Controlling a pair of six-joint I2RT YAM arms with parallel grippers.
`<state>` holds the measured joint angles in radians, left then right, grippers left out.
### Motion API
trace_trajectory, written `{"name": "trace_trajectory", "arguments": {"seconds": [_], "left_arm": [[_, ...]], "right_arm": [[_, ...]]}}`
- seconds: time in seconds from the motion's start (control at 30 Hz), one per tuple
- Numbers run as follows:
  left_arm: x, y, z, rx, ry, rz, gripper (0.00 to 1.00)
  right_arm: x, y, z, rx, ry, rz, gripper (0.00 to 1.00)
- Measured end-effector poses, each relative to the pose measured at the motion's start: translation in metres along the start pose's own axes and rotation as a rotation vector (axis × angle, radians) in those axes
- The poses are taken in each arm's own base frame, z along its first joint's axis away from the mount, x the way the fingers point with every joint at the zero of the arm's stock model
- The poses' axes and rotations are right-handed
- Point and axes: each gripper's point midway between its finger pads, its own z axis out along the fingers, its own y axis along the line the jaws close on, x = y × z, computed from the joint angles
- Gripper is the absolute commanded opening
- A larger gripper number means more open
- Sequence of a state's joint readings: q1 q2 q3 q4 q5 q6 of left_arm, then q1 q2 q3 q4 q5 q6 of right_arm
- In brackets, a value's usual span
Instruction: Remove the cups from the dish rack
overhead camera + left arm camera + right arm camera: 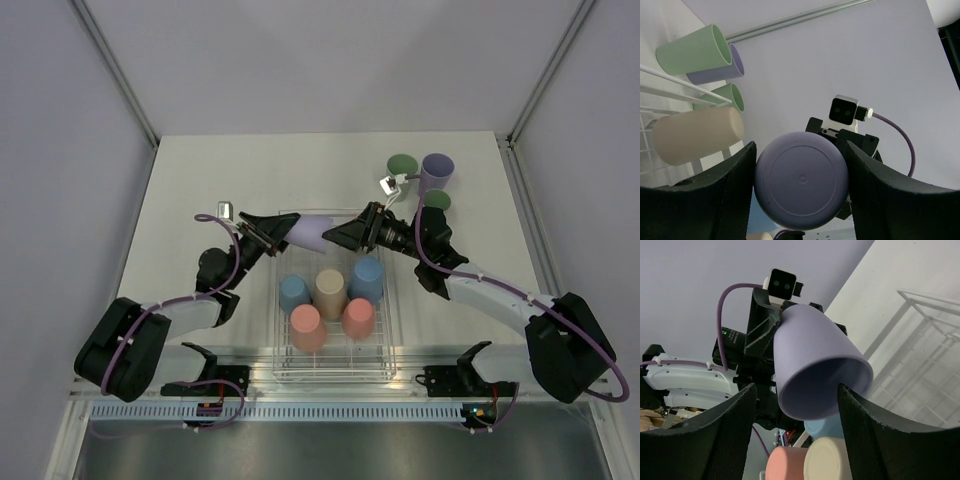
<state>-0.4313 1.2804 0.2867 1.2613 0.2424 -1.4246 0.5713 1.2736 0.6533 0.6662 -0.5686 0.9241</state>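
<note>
Three cups are already out of the dish rack [330, 365]. They stand mouth up at the far right of the worktop [200, 170]: a green cup [402, 163], a second purple cup [437, 168] just beside it, and another green one [437, 201] nearer the arms.

A fourth, the held purple cup [308, 232], lies on its side in the air over the rack's far end, between the two arms. The left end effector [280, 232] is clamped on its base end. The right end effector [335, 235] has its fingers spread either side of the mouth end, and the right wrist view shows a gap on one side, so it is not yet gripping. This looks like a handover toward the right-hand group.

Five cups sit upside down in the rack: two blue [293, 292] [367, 278] and a beige cup [330, 290] in the far row, two coral cups [307, 325] [358, 317] in front. Judged by count, the job is just short of halfway.

The worktop is a plain, matte off-white board. Pale grey panels enclose it on three sides, with thin metal bars running along their joins.
</note>
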Motion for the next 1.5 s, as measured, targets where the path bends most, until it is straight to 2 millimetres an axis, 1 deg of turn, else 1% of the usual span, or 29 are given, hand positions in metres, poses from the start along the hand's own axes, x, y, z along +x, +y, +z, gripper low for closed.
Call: {"name": "trace_trajectory", "arguments": {"seconds": [0.1,0.2,0.23,0.3,0.33,0.4,0.43,0.47,0.5,0.53,0.57,0.6,0.63,0.67,0.7,0.73,0.8,0.87,0.93,1.03,1.1,1.17,1.23,1.27,1.3,1.33,1.4,1.47,1.5], "left_arm": [[0.003,0.001,0.0,-0.001,0.008,-0.003,0.02],[0.007,0.002,0.001,-0.002,0.018,-0.006,0.02],[0.008,0.002,0.001,-0.003,0.02,-0.007,0.02],[0.009,-0.002,0.002,0.011,0.021,-0.008,0.02],[0.009,-0.004,0.002,0.019,0.021,-0.006,0.02],[0.01,-0.009,0.004,0.035,0.022,-0.006,0.03],[0.01,-0.011,0.004,0.041,0.022,-0.004,0.07],[0.009,-0.011,0.005,0.043,0.019,-0.005,0.2],[0.008,-0.011,0.005,0.04,0.014,-0.006,0.3],[0.007,-0.012,0.006,0.042,0.008,-0.008,0.43],[0.006,-0.013,0.006,0.048,0.002,-0.007,0.69],[0.004,-0.015,0.007,0.053,-0.003,-0.005,0.79],[0.004,-0.015,0.007,0.054,-0.006,-0.004,0.84],[0.004,-0.015,0.007,0.054,-0.004,-0.002,0.94],[0.005,-0.014,0.007,0.052,-0.001,0.003,0.99],[0.005,-0.014,0.007,0.052,0.0,0.009,1.0],[0.004,-0.013,0.006,0.043,-0.004,0.026,1.0],[0.003,-0.011,0.005,0.024,-0.007,0.053,1.0],[-0.001,-0.008,0.003,-0.005,-0.02,0.092,1.0],[-0.008,-0.007,-0.001,-0.047,-0.042,0.158,1.0],[-0.013,-0.01,-0.003,-0.07,-0.057,0.216,1.0],[-0.018,-0.014,-0.004,-0.091,-0.068,0.272,1.0],[-0.021,-0.014,-0.004,-0.123,-0.068,0.319,1.0],[-0.021,-0.013,-0.004,-0.138,-0.065,0.334,1.0],[-0.022,-0.012,-0.003,-0.155,-0.059,0.351,1.0],[-0.022,-0.009,-0.003,-0.173,-0.052,0.366,1.0],[-0.022,-0.001,-0.003,-0.213,-0.035,0.388,1.0],[-0.02,0.007,-0.005,-0.246,-0.019,0.402,1.0],[-0.02,0.011,-0.007,-0.261,-0.012,0.407,1.0]], "right_arm": [[0.004,0.01,0.009,-0.032,0.016,0.001,0.69],[0.005,0.024,0.016,-0.075,0.021,-0.006,0.64],[0.006,0.028,0.018,-0.086,0.023,-0.007,0.57],[0.007,0.032,0.022,-0.096,0.026,-0.006,0.48],[0.008,0.031,0.023,-0.096,0.028,-0.002,0.35],[0.009,0.028,0.027,-0.088,0.031,0.005,0.19],[0.01,0.026,0.028,-0.084,0.034,0.008,0.05],[0.01,0.026,0.029,-0.082,0.035,0.014,0.01],[0.01,0.029,0.03,-0.093,0.039,0.018,0.01],[0.009,0.03,0.031,-0.094,0.038,0.018,0.01],[0.007,0.032,0.031,-0.097,0.037,0.012,0.01],[0.006,0.033,0.032,-0.096,0.037,0.005,0.01],[0.005,0.034,0.033,-0.094,0.037,0.0,0.01],[0.005,0.034,0.033,-0.087,0.038,-0.011,0.01],[0.005,0.033,0.033,-0.074,0.037,-0.024,0.01],[0.005,0.031,0.031,-0.059,0.039,-0.033,0.01],[0.005,0.027,0.028,-0.007,0.044,-0.073,0.01],[-0.001,0.021,0.024,0.068,0.041,-0.126,0.01],[-0.014,0.017,0.018,0.151,0.019,-0.19,0.01],[-0.04,0.011,0.006,0.303,-0.028,-0.282,0.01],[-0.061,0.004,-0.005,0.433,-0.064,-0.329,0.01],[-0.08,-0.009,-0.018,0.582,-0.092,-0.364,0.01],[-0.097,-0.025,-0.029,0.729,-0.095,-0.384,0.01],[-0.102,-0.033,-0.032,0.781,-0.09,-0.389,0.01],[-0.107,-0.045,-0.036,0.848,-0.074,-0.39,0.01],[-0.11,-0.058,-0.041,0.906,-0.055,-0.389,0.01],[-0.111,-0.09,-0.054,1.027,0.0,-0.373,0.01],[-0.106,-0.123,-0.072,1.136,0.07,-0.343,0.01],[-0.103,-0.136,-0.08,1.178,0.098,-0.329,0.01]]}}
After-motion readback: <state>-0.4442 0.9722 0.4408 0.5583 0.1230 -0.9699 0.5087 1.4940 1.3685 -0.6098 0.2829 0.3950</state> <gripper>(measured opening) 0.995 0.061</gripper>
